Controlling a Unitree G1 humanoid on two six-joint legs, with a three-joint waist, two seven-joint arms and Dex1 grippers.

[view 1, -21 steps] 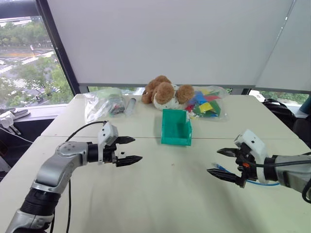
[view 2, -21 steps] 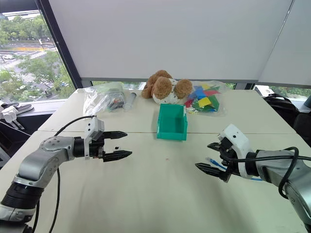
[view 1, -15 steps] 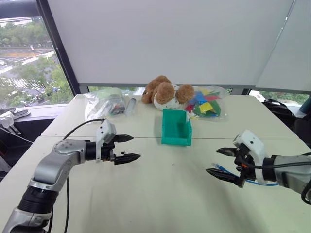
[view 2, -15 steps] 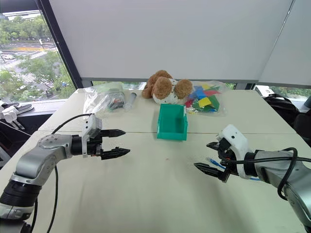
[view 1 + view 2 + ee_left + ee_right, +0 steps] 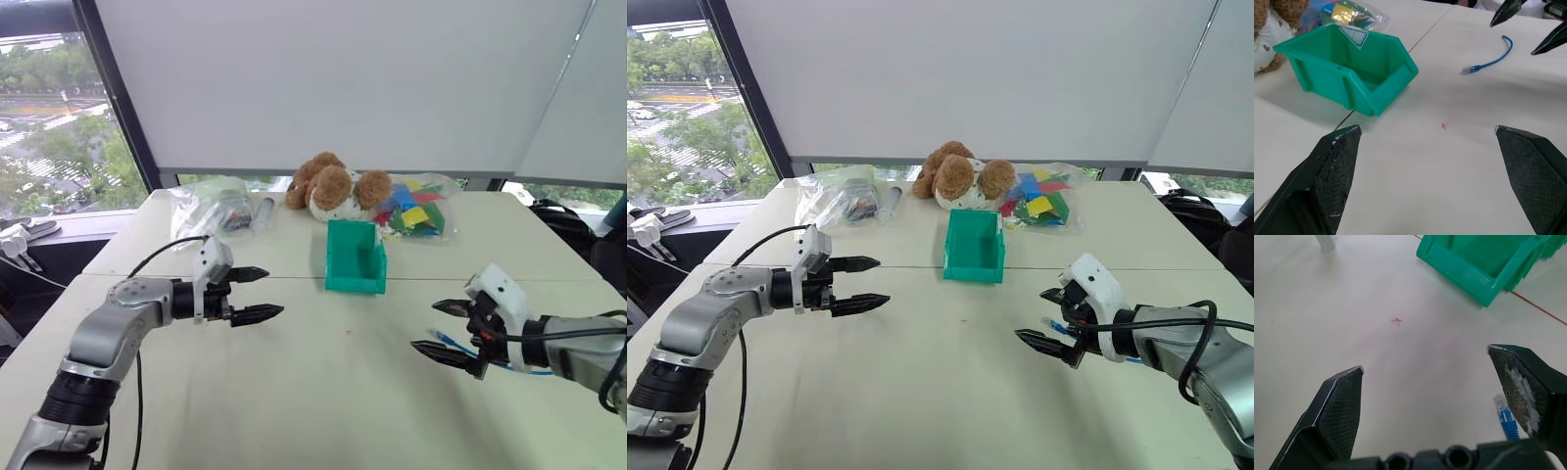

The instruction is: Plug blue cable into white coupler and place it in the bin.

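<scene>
Pre-grasp stage, nothing picked yet. Left gripper (image 5: 257, 295) spread wide, empty, hovering over the table (image 5: 323, 392) at 9 o'clock of centre. Right gripper (image 5: 446, 330) also wide and empty at 3 o'clock, blue cable (image 5: 1488, 58) lying flat on the table just beyond it: thin, glossy, limp curve with a small clear plug. Bin (image 5: 355, 257) at 12 o'clock: rigid teal plastic, open top, low front wall, empty. Can't spot the white coupler. Next, likely: right drops onto the plug end; thin target, needs a precise pinch.
</scene>
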